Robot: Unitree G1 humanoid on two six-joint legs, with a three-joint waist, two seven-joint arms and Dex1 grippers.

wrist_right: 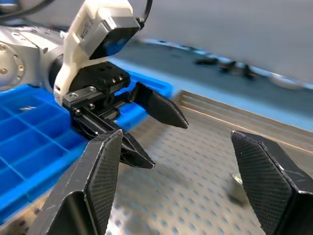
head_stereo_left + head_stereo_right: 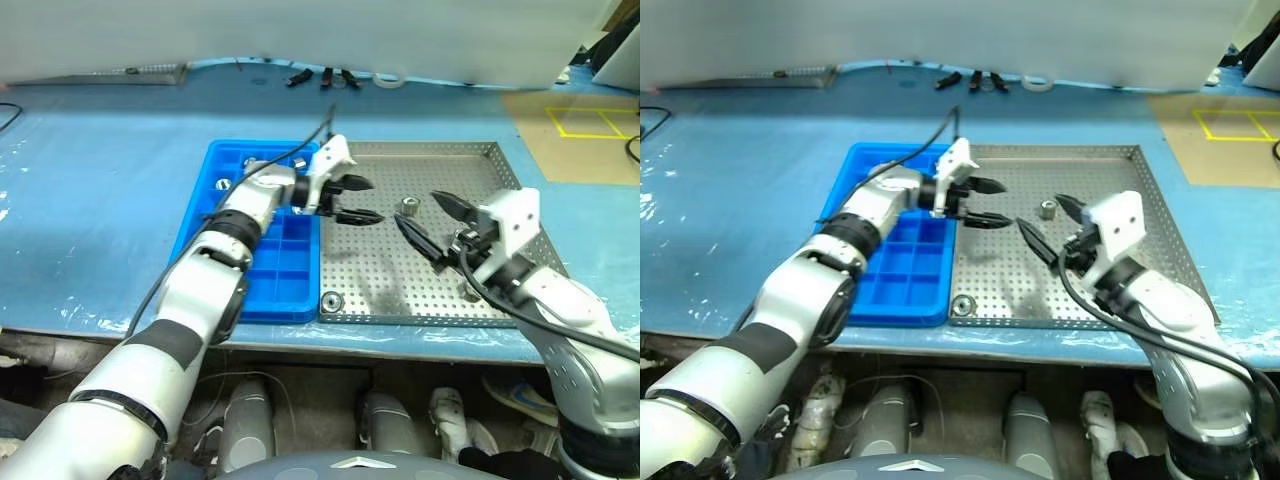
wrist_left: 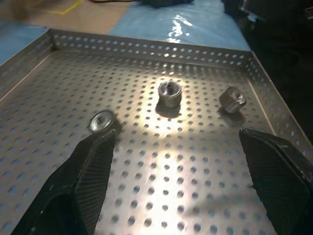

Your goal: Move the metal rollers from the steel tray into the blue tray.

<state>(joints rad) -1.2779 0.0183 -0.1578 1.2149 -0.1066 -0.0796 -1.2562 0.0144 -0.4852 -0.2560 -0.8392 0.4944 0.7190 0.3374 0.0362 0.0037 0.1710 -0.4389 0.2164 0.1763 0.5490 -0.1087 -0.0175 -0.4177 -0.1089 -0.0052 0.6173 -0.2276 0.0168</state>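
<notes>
The steel tray (image 2: 380, 272) lies right of the blue tray (image 2: 285, 268), their rims touching. One of the metal rollers (image 2: 408, 208) stands mid-tray and another (image 2: 331, 301) sits in the front left corner. My left gripper (image 2: 358, 200) hovers open over the steel tray's left part, pointing right toward the middle roller. In the left wrist view three rollers (image 3: 169, 93) (image 3: 232, 98) (image 3: 101, 121) lie ahead of its spread fingers. My right gripper (image 2: 432, 224) is open and empty, just right of the middle roller, facing the left gripper (image 1: 146, 128). Small shiny pieces (image 2: 222, 184) rest in the blue tray's far compartments.
Both trays sit on a blue-covered table, close to its front edge (image 2: 300, 335). Black tools (image 2: 325, 77) and a tape ring (image 2: 390, 78) lie at the back. A black cable (image 2: 300, 150) arcs over the blue tray. A tan sheet with yellow tape (image 2: 590, 122) is at the far right.
</notes>
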